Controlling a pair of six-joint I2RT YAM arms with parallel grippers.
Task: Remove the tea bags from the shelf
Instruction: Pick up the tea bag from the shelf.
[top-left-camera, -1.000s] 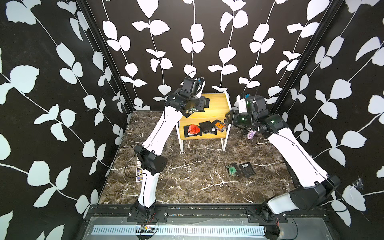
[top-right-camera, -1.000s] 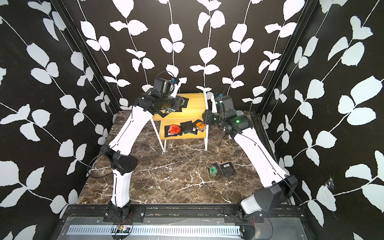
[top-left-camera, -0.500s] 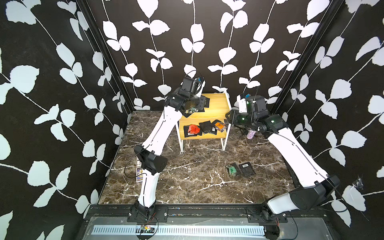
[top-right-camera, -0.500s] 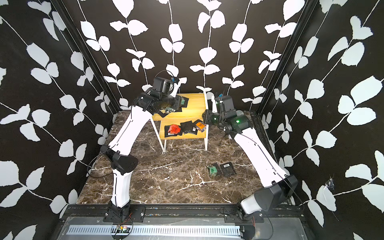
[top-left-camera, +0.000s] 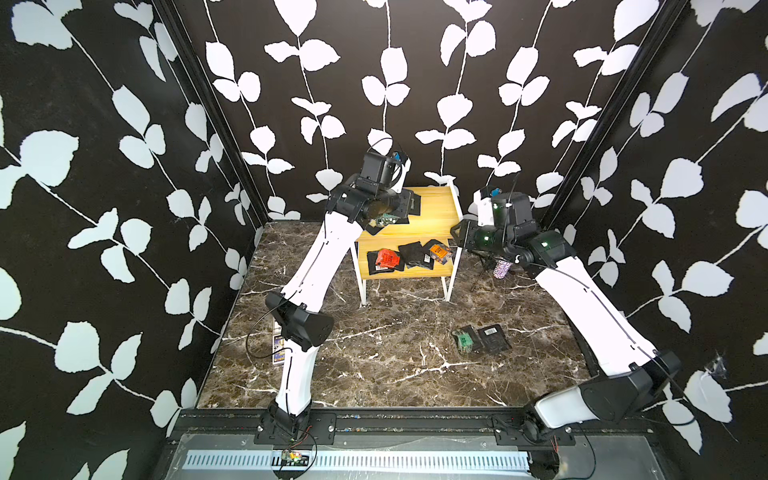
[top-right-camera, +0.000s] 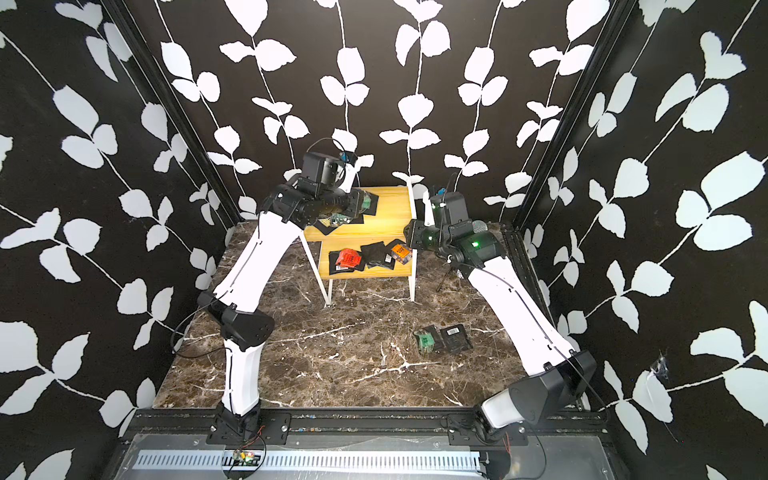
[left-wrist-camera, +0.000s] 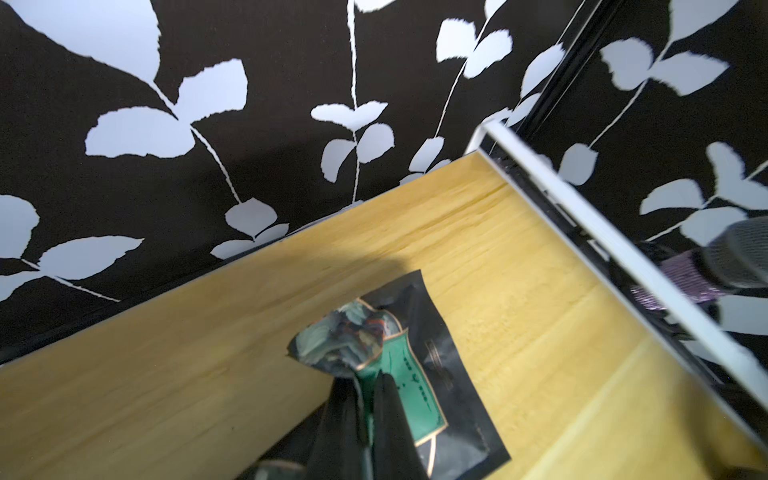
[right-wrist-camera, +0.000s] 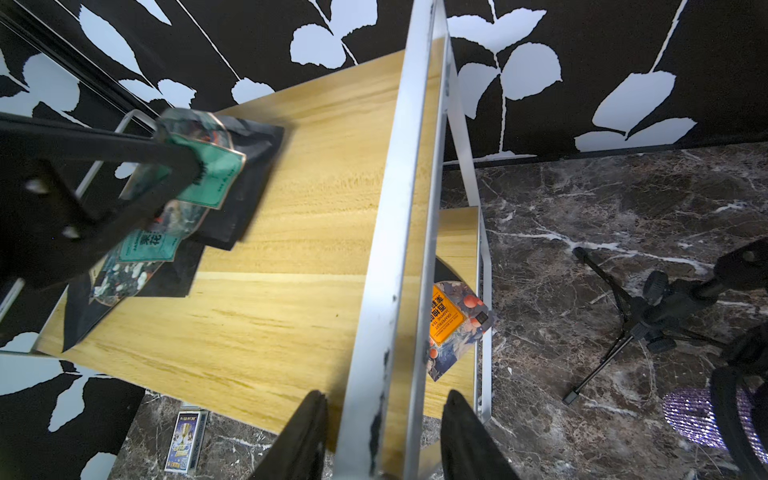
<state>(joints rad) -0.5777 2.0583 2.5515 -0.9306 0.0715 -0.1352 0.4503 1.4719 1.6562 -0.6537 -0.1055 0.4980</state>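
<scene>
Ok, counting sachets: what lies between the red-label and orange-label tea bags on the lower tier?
A black tea bag lies between the red-label tea bag and orange-label tea bag, in both top views.

i see the shelf (top-left-camera: 432, 216) upright at the back. on its top tier my left gripper (left-wrist-camera: 365, 376) pinches a crumpled green bag (left-wrist-camera: 415, 395) among other bags (right-wrist-camera: 141, 245). a red bag (top-left-camera: 386, 259), black bag (top-left-camera: 413, 254) and orange bag (top-left-camera: 439, 251) lie on the lower tier, and two bags (top-left-camera: 492, 337) lie on the floor (top-left-camera: 374, 353).

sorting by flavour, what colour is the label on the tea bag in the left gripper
Teal green, on the black tea bag; clearest in the left wrist view.
</scene>
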